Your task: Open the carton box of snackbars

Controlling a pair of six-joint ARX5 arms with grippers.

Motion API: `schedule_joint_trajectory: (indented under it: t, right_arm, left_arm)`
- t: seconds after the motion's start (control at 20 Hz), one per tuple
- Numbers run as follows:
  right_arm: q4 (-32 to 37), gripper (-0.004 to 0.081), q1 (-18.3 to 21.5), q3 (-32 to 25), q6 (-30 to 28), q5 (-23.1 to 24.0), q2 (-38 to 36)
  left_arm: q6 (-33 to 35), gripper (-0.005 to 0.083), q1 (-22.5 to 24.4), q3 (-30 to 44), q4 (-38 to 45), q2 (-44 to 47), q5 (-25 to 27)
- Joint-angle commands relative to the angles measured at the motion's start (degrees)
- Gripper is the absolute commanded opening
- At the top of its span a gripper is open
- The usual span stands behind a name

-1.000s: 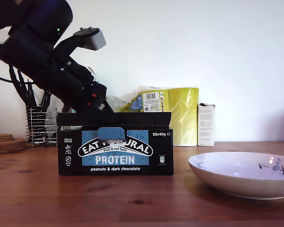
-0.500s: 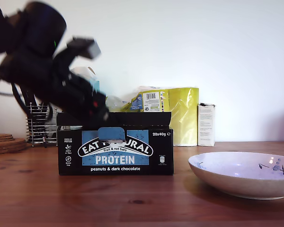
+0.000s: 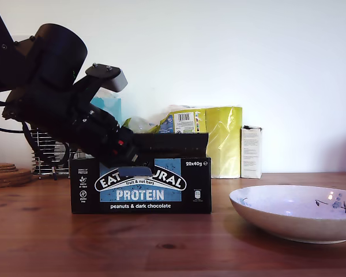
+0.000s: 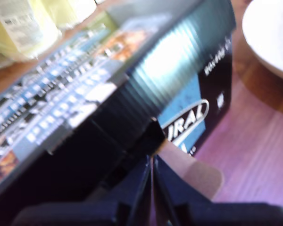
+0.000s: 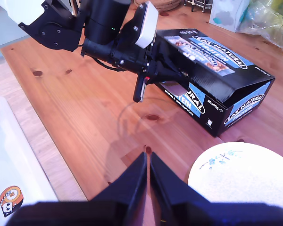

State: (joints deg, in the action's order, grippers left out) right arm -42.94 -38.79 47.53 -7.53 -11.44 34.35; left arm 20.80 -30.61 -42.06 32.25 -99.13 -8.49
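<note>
Presently on the tabletop: one carton box, black with a blue front panel, standing at mid-scene in the exterior view, front facing the camera. Its lid is raised slightly along the front edge, the flap's lip clear of the panel below.

My first gripper sits at the lid's front edge, toward the exterior view's left end of the box. In the first wrist view its fingers lie pressed together with only a thin seam between them, tips at the underside of the lid beside a brown tab; whether they pinch any cardboard cannot be told.

My second gripper hangs above bare wood, well apart from the box, its fingers closed to a slit and holding nothing.

One white bowl, near the box on the exterior view's right, with a strip of open wood between. Behind the box: yellow packaging, a small white carton, a wire rack. The tabletop in front of the box lies open.
</note>
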Motion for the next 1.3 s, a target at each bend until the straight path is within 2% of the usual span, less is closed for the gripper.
schedule_joint_trajectory:
  t: [0.0,0.3,0.45,0.7,0.9,1.05,1.25]
  right_arm:
    - [0.3,-0.0013,-0.2,0.2,0.2,0.0,0.0]
    - [0.3,-0.0013,-0.2,0.2,2.2,0.0,0.0]
    - [0.6,-0.0013,-0.2,0.2,2.4,0.0,0.0]
    - [3.4,-0.0013,-0.2,0.2,2.7,0.0,0.6]
    - [4.2,-0.0013,-0.2,0.2,2.6,-0.3,3.3]
    - [7.0,-0.0013,-0.2,0.2,2.8,-2.0,4.5]
    - [8.4,-0.0013,-0.3,0.2,3.0,-2.1,4.9]
  left_arm:
    - [-0.5,-0.0021,0.1,1.0,2.1,-0.6,0.8]
    - [-0.2,-0.0021,0.2,0.4,13.3,-0.5,8.8]
    - [0.3,-0.0021,1.0,-2.3,14.6,-0.5,9.2]
    - [0.2,-0.0021,5.2,-7.9,12.0,-0.5,6.3]
    - [0.2,-0.0021,9.0,-12.3,8.5,-1.0,0.7]
    - [0.2,-0.0021,10.7,-16.4,6.4,-4.5,-1.8]
    - [0.2,-0.0021,10.8,-22.9,5.8,-11.3,-2.9]
